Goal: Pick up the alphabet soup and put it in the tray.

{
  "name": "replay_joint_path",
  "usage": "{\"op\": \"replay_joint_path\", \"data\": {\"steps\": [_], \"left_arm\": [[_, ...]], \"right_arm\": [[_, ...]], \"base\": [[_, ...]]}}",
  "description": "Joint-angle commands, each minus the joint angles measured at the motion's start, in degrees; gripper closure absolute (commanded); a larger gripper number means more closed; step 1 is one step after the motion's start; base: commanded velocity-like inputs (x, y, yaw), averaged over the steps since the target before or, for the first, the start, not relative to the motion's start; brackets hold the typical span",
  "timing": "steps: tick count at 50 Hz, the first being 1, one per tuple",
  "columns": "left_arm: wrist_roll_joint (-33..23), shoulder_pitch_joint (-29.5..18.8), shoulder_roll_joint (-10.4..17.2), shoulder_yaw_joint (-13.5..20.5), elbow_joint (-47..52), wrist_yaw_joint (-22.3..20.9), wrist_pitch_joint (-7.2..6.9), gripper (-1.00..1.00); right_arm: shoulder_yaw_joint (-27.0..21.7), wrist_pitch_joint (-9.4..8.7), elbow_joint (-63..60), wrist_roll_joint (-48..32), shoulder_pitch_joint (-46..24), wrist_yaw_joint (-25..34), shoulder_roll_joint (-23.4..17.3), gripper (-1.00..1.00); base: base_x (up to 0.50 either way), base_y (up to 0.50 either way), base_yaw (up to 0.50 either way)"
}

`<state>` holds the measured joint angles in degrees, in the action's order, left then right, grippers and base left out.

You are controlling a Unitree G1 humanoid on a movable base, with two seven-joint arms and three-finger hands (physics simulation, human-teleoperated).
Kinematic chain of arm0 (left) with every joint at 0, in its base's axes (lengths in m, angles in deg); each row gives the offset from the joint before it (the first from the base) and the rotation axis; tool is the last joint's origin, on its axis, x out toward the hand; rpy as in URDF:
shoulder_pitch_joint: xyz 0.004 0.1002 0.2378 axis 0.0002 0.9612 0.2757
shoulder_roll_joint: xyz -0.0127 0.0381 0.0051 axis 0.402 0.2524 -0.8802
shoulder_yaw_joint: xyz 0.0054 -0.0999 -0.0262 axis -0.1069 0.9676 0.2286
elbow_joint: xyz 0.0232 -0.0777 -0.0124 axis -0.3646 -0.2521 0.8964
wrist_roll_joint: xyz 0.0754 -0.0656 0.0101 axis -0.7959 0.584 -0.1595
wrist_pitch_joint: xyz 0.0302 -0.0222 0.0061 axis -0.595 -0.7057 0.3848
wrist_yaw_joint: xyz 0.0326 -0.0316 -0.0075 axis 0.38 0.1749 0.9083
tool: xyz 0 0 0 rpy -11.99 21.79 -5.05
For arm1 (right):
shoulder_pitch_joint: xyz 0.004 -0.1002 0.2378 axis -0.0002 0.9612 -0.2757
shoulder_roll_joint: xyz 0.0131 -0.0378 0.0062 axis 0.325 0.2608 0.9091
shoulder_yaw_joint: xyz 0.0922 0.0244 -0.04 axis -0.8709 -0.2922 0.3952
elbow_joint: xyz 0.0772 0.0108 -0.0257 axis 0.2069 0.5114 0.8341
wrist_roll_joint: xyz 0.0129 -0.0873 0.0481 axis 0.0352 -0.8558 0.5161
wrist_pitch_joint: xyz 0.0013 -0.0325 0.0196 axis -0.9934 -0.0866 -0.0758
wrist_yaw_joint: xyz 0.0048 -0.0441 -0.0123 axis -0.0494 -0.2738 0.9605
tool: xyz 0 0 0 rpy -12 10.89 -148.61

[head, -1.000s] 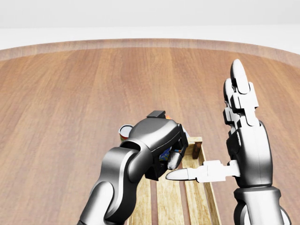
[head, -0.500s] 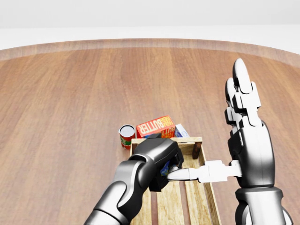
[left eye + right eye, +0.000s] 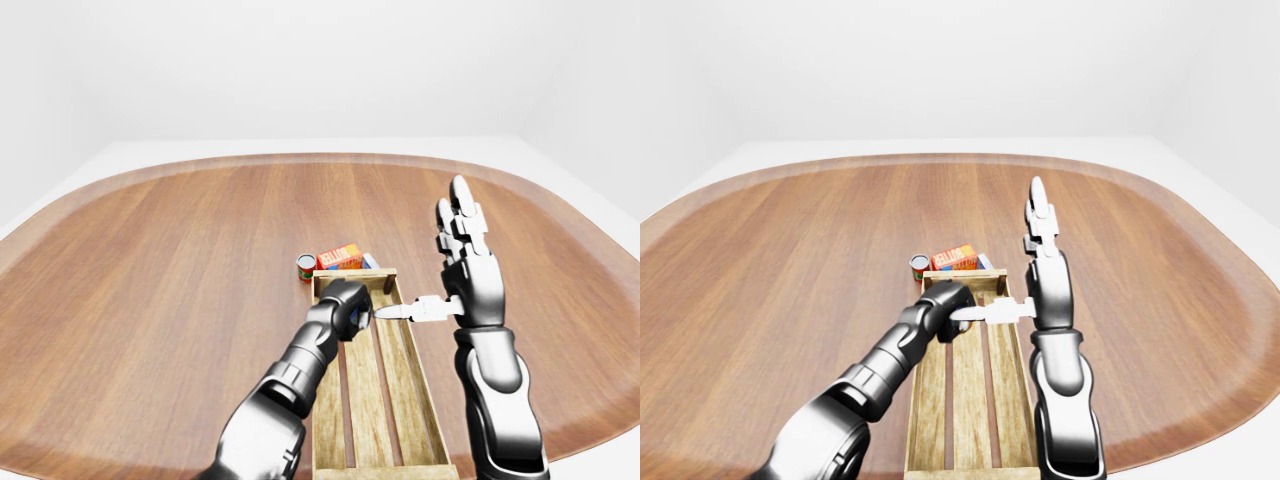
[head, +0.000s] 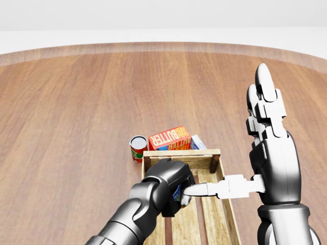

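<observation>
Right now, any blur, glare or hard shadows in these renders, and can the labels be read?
Head view: sharp, flat even light, no hard shadows; soft sheen on the table; the butter box label reads, the can label is too small. Left-eye view: wider, edges bowed, the tray is crisp and the left hand shows only soft highlights. Right-eye view: much the same, the right hand clear against the wood.

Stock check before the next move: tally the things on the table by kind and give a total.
Cans: 1, the red can left of the tray.
Boxes: 2, the orange butter box and a blue-and-white box beside it.
Trays: 1, the wooden tray.
Total: 4.
A small blue item under the left hand is too hidden to count.
</observation>
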<state>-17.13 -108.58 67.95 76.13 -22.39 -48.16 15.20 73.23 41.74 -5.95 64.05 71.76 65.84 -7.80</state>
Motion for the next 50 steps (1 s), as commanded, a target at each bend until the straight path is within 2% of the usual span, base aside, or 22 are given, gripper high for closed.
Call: {"op": "replay_joint_path", "data": {"steps": [1, 20, 50], "left_arm": [[2.5, -1.6, -1.0, 0.1, -3.8, 1.8, 0.0, 1.0], [3.2, -3.5, -2.2, 0.8, -11.0, 4.6, 0.0, 1.0], [0.7, -2.8, -4.3, 0.5, -14.0, 5.7, 0.0, 1.0]], "right_arm": [[0.0, 0.0, 0.2, 0.1, 0.0, -0.1, 0.0, -1.0], [-0.1, 0.0, 0.6, 0.2, -0.2, 0.0, 0.0, -1.0], [0.0, 0.0, 0.5, 0.4, -0.2, 0.0, 0.0, -1.0]], "base": [[0.0, 0.0, 0.0], [0.0, 0.0, 0.0], [0.0, 0.0, 0.0]]}}
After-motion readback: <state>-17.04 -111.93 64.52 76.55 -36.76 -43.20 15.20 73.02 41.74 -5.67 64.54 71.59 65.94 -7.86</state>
